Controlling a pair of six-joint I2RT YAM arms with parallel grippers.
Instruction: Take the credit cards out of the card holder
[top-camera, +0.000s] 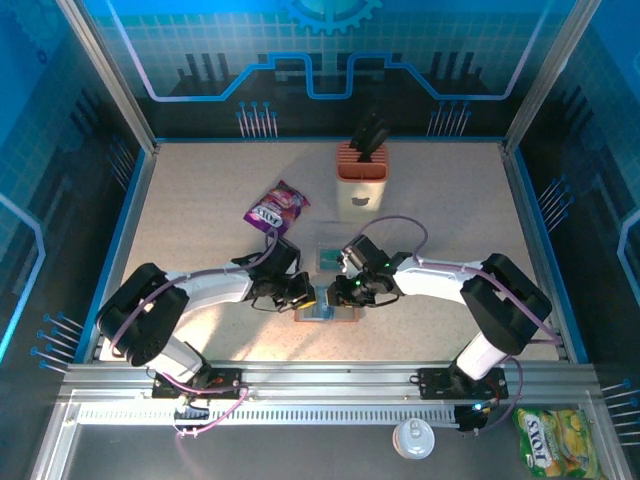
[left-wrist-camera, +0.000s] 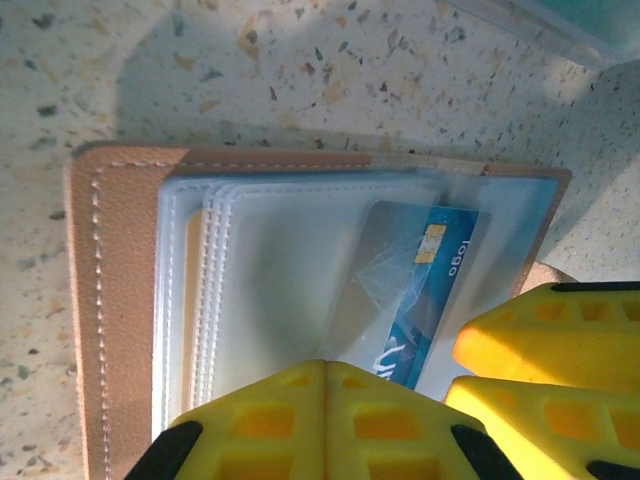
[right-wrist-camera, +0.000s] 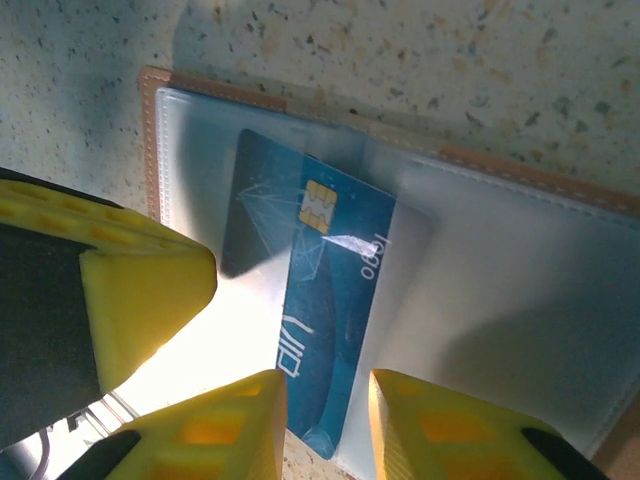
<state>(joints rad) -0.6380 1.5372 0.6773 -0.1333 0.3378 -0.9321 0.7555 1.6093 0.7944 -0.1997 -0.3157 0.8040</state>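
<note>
The brown card holder (top-camera: 340, 316) lies open on the table between both arms. Its frosted pockets (left-wrist-camera: 270, 290) face up. A teal-blue credit card (right-wrist-camera: 330, 300) with a gold chip sits slanted in a pocket, its near end poking past the holder's edge. My right gripper (right-wrist-camera: 327, 385) stands slightly open, fingers apart on either side of that near end. My left gripper (left-wrist-camera: 325, 365) is shut, tips together and resting on the pockets beside the card. The right gripper's fingers (left-wrist-camera: 560, 335) show at the holder's right.
A flat teal rectangle (top-camera: 328, 258) lies just beyond the holder. A purple snack packet (top-camera: 278, 207) sits at back left, a cream-and-orange knife block (top-camera: 362, 175) at back centre. A white lid (top-camera: 413, 438) and yellow packet (top-camera: 557, 440) lie by the near rail.
</note>
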